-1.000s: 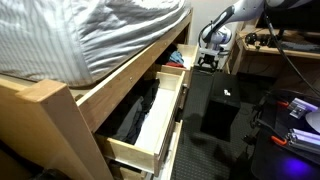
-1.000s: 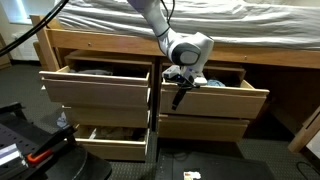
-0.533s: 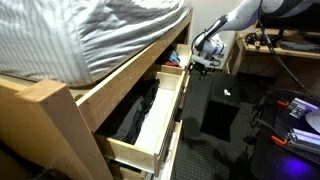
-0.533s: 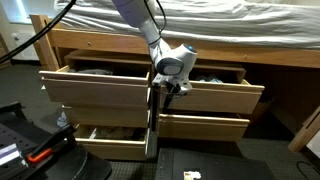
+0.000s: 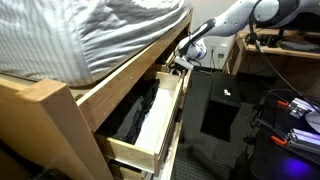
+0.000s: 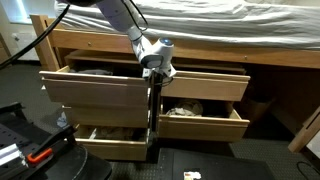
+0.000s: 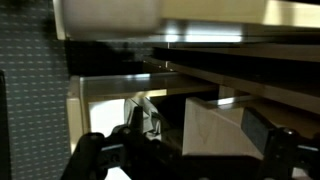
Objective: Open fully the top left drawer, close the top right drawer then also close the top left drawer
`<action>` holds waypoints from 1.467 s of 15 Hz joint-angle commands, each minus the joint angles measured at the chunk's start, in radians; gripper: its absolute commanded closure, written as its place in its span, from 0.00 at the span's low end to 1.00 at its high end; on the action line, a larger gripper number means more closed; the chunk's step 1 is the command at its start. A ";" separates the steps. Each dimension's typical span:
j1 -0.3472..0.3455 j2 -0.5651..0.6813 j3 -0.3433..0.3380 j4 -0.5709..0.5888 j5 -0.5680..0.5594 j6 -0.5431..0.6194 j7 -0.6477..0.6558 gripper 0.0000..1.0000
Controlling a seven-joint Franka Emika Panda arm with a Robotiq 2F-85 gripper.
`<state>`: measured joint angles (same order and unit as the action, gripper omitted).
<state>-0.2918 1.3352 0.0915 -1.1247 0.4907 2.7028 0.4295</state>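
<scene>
Nearby, top left drawer (image 6: 95,92) open, mattress (image 6: 220,18) overhead

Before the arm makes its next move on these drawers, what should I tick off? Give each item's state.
1. Top right drawer pushed in: ok, front near the frame, contents hidden.
2. Top left drawer pulled out: ok, it stands well out.
3. Black clothing below that drawer's rim: ok, as far as visible.
4. Gripper clear of the top left drawer: cannot tell, it sits at the seam between the two drawers.
5. Jaws open or shut: open.
</scene>
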 commanded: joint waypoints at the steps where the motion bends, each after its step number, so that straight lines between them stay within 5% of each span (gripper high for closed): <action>1: 0.001 0.038 -0.023 0.053 -0.041 0.118 -0.100 0.00; 5: 0.025 0.044 -0.171 0.032 -0.091 0.266 -0.065 0.00; 6: 0.014 0.029 -0.110 0.023 -0.072 0.220 -0.077 0.00; 9: 0.013 0.036 -0.165 0.023 -0.083 0.247 -0.075 0.00; 13: 0.019 -0.175 -0.230 -0.105 -0.105 -0.109 0.034 0.00; 19: 0.010 -0.398 -0.251 -0.068 -0.127 -0.583 0.143 0.00; 22: 0.013 -0.350 -0.259 0.011 -0.123 -0.550 0.141 0.00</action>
<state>-0.2791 0.9847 -0.1672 -1.1139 0.3673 2.1528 0.5701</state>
